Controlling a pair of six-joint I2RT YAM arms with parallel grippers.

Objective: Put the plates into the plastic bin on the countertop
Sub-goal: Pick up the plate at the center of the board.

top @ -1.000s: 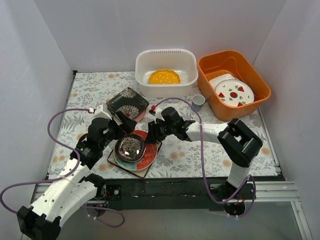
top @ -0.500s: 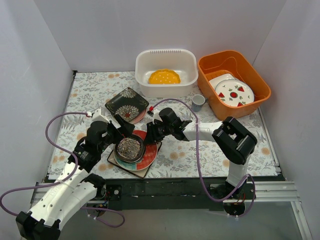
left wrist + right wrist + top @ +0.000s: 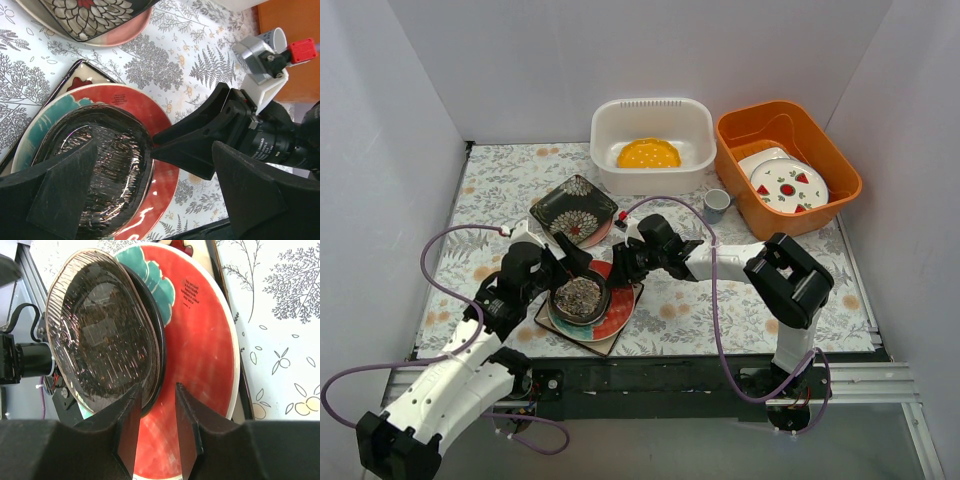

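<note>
A dark brown round plate [image 3: 580,297] lies on top of a stack with a red round plate [image 3: 618,314], teal at its left edge, and a cream square plate [image 3: 613,345] at the bottom. My right gripper [image 3: 618,268] is open a little, and its jaws straddle the brown plate's rim [image 3: 159,357] over the red plate [image 3: 200,340]. My left gripper [image 3: 570,268] is wide open around the brown plate [image 3: 100,165], not touching it. The white plastic bin [image 3: 700,125] at the back holds a yellow-orange plate [image 3: 649,153].
A black flowered square plate [image 3: 574,208] rests on a pink round plate [image 3: 603,232] left of centre. An orange tub [image 3: 750,125] with white fruit-marked plates stands at the back right. A small cup [image 3: 717,203] sits before it. Purple cables loop by both arms.
My right gripper has closed a little at the brown plate's rim. My left arm has shifted slightly. The plates have not visibly moved.
</note>
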